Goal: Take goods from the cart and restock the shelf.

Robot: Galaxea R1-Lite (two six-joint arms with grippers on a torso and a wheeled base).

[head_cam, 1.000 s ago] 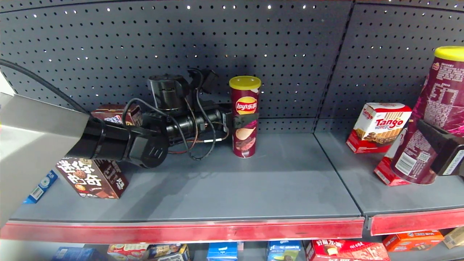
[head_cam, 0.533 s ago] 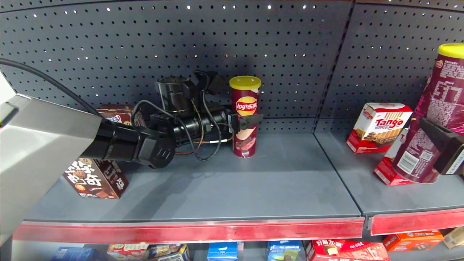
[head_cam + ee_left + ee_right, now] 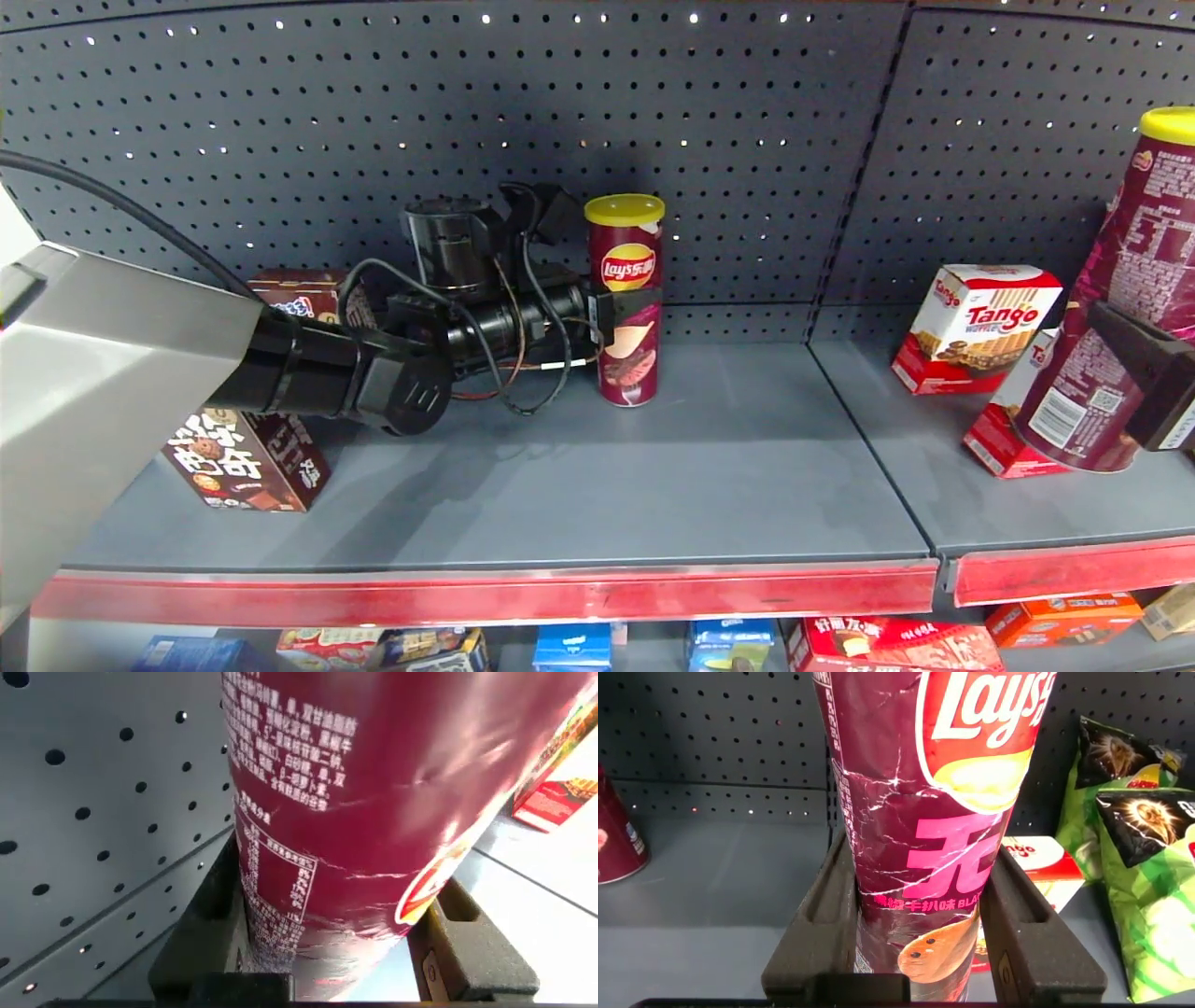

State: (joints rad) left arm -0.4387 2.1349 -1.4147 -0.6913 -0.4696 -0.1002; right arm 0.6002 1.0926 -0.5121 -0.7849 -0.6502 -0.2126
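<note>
Right edge: the right gripper (image 3: 922,901) grips a maroon yellow-lidded crisp tube (image 3: 1120,308), tilted over the grey metal shelf (image 3: 728,467) — placing is in hand. Farther back, centre, the left gripper (image 3: 624,303) seems closed on a second maroon tube (image 3: 624,252) standing there — it has only just taken hold.

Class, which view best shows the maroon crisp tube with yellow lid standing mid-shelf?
Head view: the whole maroon crisp tube stands upright, yellow lid visible, left gripper around its middle. Left wrist view: its printed side, close up. Right wrist view: perhaps its base, at the edge.
</note>
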